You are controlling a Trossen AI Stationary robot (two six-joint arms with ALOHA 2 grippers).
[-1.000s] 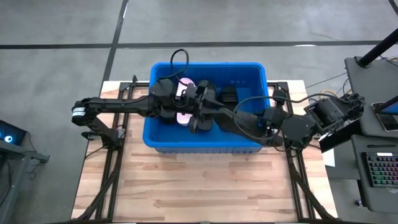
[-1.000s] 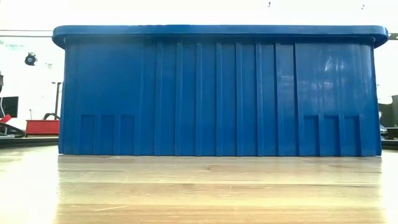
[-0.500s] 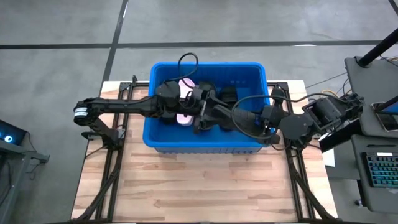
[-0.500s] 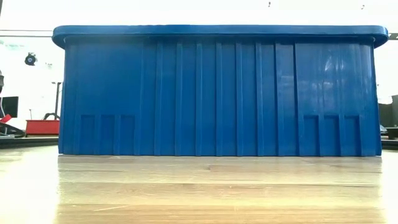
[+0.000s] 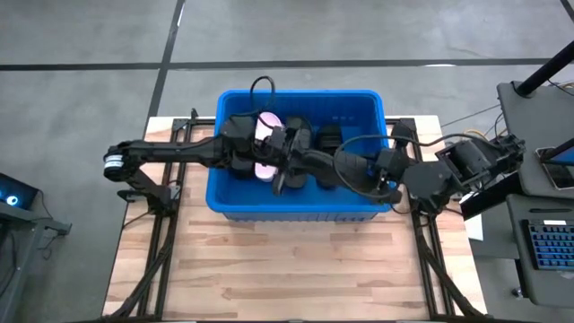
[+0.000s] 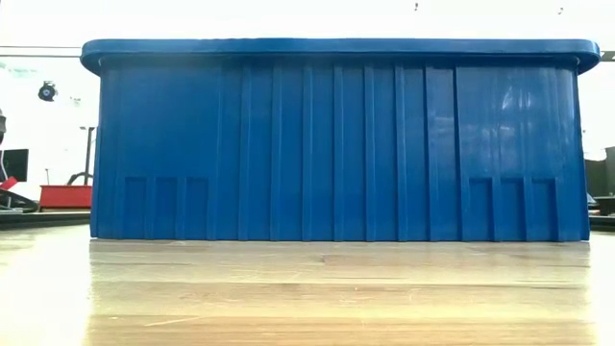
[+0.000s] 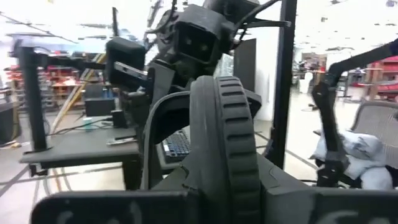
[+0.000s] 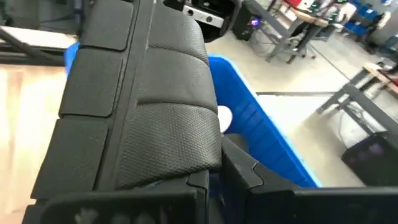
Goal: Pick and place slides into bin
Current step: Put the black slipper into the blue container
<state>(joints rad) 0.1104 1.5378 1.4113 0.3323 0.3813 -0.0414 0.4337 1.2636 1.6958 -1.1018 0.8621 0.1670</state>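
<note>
Since the earlier frame the right gripper (image 5: 285, 173) has risen a little, and the left gripper (image 5: 262, 144) sits much where it was. Both arms reach out above the blue bin (image 5: 368, 212), which stands at the far middle of the tabletop (image 5: 296, 269), its long front wall filling the low view (image 6: 336, 144). In the high view the two grippers meet over the middle of the bin, beside the pale pink slides (image 5: 266, 123), with black slides (image 5: 330, 139) lying toward the far wall in the middle. From its wrist camera, the right gripper is grasping a black slide (image 8: 155, 112), whose textured strap fills the picture with the bin's blue rim beside it. From the left wrist camera, the left gripper is clenched on the same black slide (image 7: 224, 143), seen edge-on with its ribbed sole upright between the fingers; the right arm's joints rise behind it.
</note>
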